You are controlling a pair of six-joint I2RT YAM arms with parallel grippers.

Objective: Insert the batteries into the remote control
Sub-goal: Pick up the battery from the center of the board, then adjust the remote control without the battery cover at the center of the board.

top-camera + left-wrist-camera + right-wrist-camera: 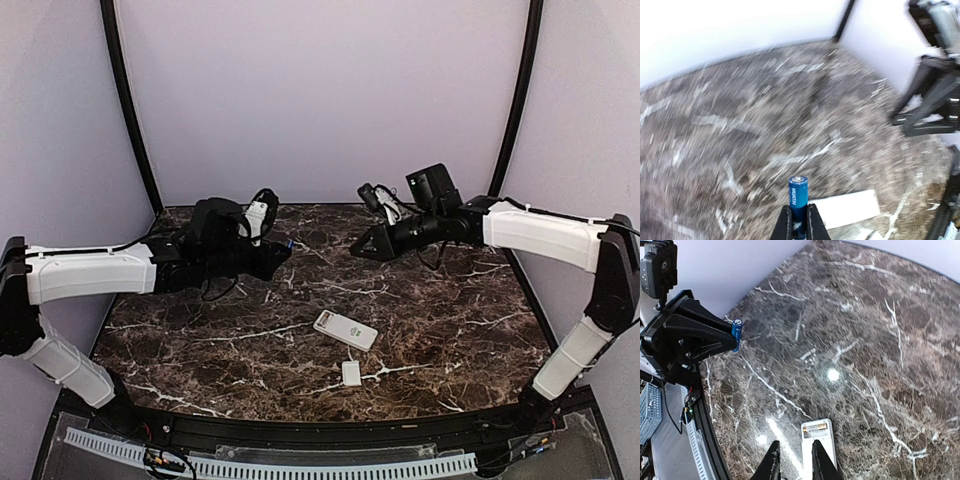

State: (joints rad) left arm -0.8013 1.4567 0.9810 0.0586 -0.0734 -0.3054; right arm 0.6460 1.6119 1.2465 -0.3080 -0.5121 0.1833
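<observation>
Blue battery [798,192] (lower end hidden) sits clamped in left pincer [799,214].

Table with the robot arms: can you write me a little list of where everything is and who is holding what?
left fingers: shut on the blue battery, held above the table
right fingers: open, holding nothing, up in the air
remote control: lying flat on the table, nobody touching it
remote's slot: open, with what looks like a pale battery inside
white cover: on the table near the remote, not touching it
</observation>
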